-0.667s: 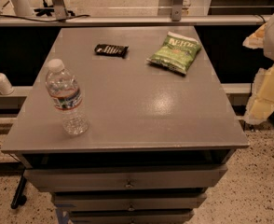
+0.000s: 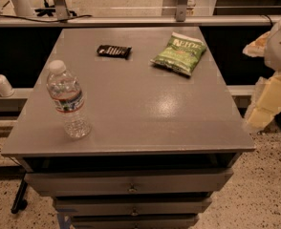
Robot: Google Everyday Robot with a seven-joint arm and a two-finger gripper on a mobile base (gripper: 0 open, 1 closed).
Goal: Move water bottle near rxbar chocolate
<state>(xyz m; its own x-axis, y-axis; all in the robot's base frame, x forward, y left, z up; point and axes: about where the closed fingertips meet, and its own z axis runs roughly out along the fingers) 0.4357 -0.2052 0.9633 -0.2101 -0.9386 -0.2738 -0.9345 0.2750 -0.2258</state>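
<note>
Near the front-left corner of the bench (image 2: 145, 116), the water bottle (image 2: 68, 101) is standing upright, close to both the front and left edges. The rxbar chocolate (image 2: 113, 50) is lying flat toward the far side, well apart from the bottle, with a green chip bag (image 2: 178, 54) resting to its right. The gripper (image 2: 267, 106) is hanging off the right side of the bench, beyond its edge and far from the bottle; it is open, and it is not holding anything from the bench.

The reach is looking like the risky part. The bottle is tall, narrow and clear, so a sideways approach is likely to nudge it over or push it off the nearby edge before any grip is made. A ribbed, thin wall is also prone to slipping or buckling under a squeeze. Setting it down too close is risking a tip onto the bar.
</note>
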